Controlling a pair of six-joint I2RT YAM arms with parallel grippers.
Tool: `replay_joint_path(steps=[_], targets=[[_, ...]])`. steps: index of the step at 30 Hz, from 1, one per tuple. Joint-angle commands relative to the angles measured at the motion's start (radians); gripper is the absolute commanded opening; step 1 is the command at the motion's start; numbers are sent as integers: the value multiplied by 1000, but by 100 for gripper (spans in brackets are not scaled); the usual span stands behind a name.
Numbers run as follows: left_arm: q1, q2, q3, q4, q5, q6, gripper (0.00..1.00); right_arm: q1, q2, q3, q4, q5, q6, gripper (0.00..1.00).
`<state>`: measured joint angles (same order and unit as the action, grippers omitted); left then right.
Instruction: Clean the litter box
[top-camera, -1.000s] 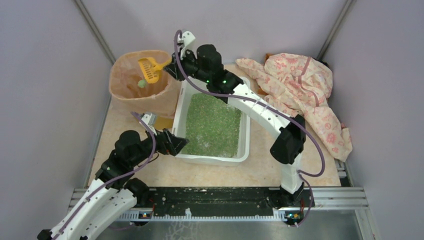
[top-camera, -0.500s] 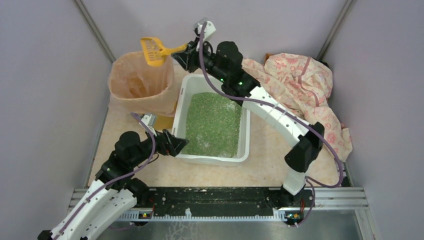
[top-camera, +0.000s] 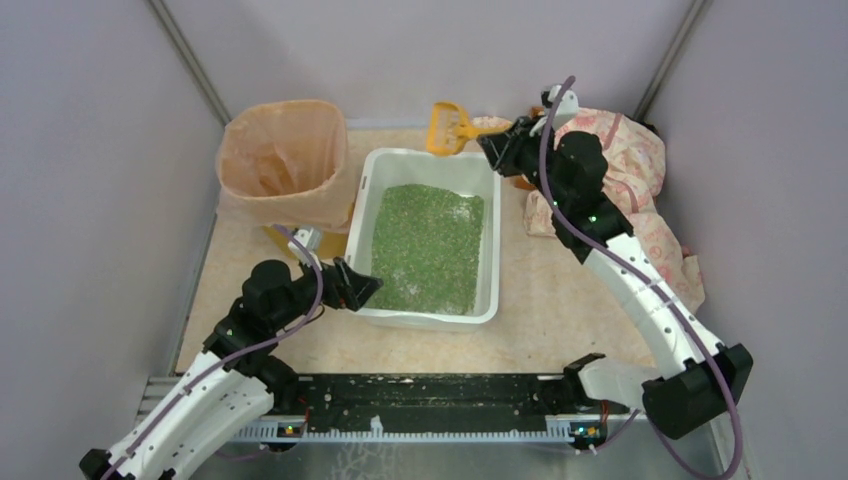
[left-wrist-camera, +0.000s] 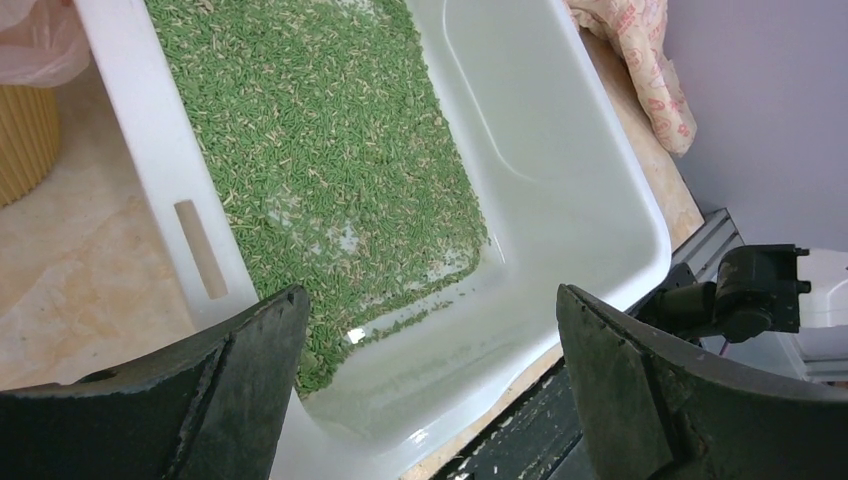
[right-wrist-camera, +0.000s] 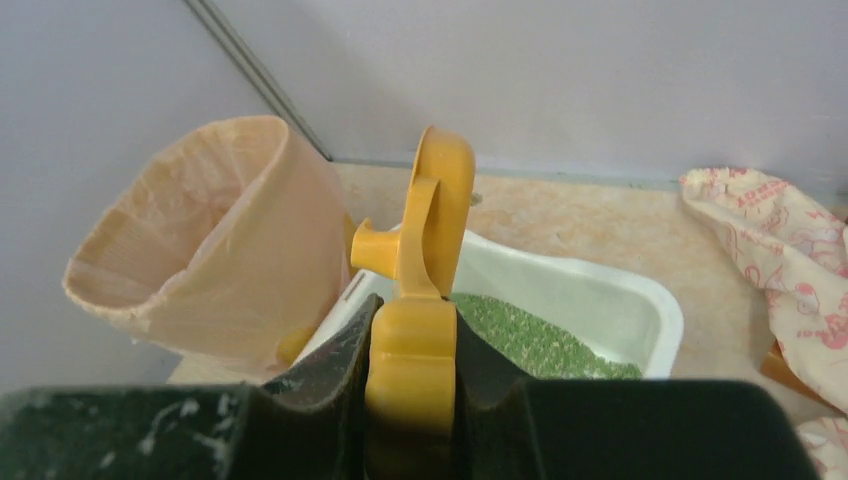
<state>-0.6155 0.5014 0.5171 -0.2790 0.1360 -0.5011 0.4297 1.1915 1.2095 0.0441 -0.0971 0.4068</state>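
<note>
The white litter box (top-camera: 491, 262) with green litter (top-camera: 428, 245) sits mid-table; it also shows in the left wrist view (left-wrist-camera: 150, 150) and the right wrist view (right-wrist-camera: 630, 305). My right gripper (top-camera: 492, 141) is shut on the handle of the orange-yellow scoop (top-camera: 449, 127), held on edge in the air above the box's far rim. In the right wrist view the scoop (right-wrist-camera: 425, 250) stands between the gripper's (right-wrist-camera: 412, 345) closed jaws. My left gripper (top-camera: 366, 288) is open at the box's near-left corner; in its wrist view the gripper (left-wrist-camera: 430, 345) spans that corner.
A round bin lined with a peach bag (top-camera: 281, 163) stands left of the box, also in the right wrist view (right-wrist-camera: 200, 250). A pink patterned cloth (top-camera: 620, 180) lies at the back right. Grey walls enclose three sides.
My right arm has swung the scoop from over the peach-lined bin to the right, to above the box's far rim. The left gripper has stayed open at the box's near-left corner.
</note>
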Motion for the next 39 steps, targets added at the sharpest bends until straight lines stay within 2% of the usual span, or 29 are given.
replay_joint_path(steps=[1,10,17,25,31,35,39], targets=[[-3,32,-34,121,20,-8,99,7,-20,-16,-290,-21,-68,0],[-2,68,-25,142,14,24,99,9,131,-19,-572,-192,-172,0],[-2,43,-43,153,-6,19,99,33,184,-99,-588,-333,-191,0],[-3,34,-37,141,-22,21,99,149,282,-200,-462,-513,-156,0],[-3,21,-37,129,-40,19,99,226,403,-272,-231,-637,-36,0],[-3,23,-30,118,-40,22,99,232,416,-299,-96,-697,55,0],[-3,29,-26,119,-38,24,99,206,371,-283,-72,-726,89,0]])
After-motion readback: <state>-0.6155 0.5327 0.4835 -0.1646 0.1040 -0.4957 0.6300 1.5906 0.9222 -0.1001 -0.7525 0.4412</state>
